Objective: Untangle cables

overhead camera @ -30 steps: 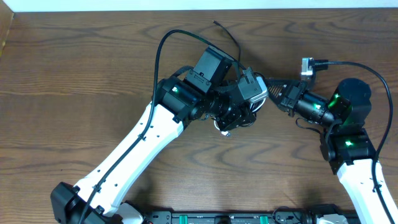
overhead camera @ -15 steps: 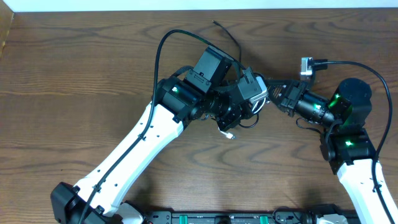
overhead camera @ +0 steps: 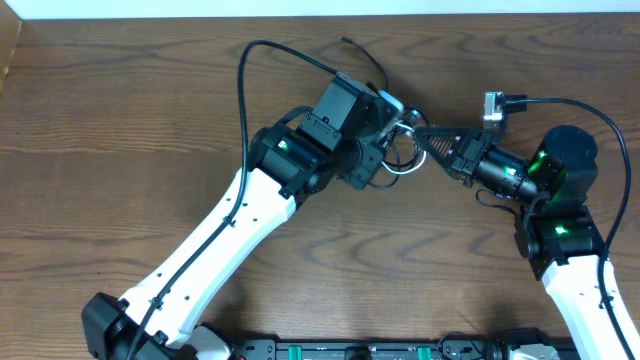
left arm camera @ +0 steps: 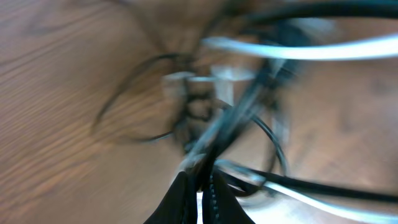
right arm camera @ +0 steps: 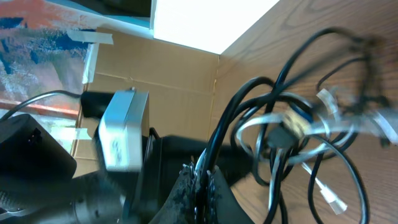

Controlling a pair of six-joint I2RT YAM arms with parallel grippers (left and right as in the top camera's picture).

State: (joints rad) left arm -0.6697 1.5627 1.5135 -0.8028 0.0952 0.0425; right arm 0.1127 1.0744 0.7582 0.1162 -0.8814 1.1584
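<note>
Tangle of black & white cables [overhead camera: 402, 160] hangs over the desk [overhead camera: 120, 130] btwn both hands: left hand [left arm camera: 200, 186] clamped on strands, right hand [right arm camera: 200, 180] pinching black cords opposite.

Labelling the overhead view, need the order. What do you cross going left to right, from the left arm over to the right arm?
Left arm's white link → left wrist camera block → cables → right pincer → right arm's round black joint.

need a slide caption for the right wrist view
Close-up: right gripper shut on a black strand of the tangled black and white cables over the wooden table.
</note>
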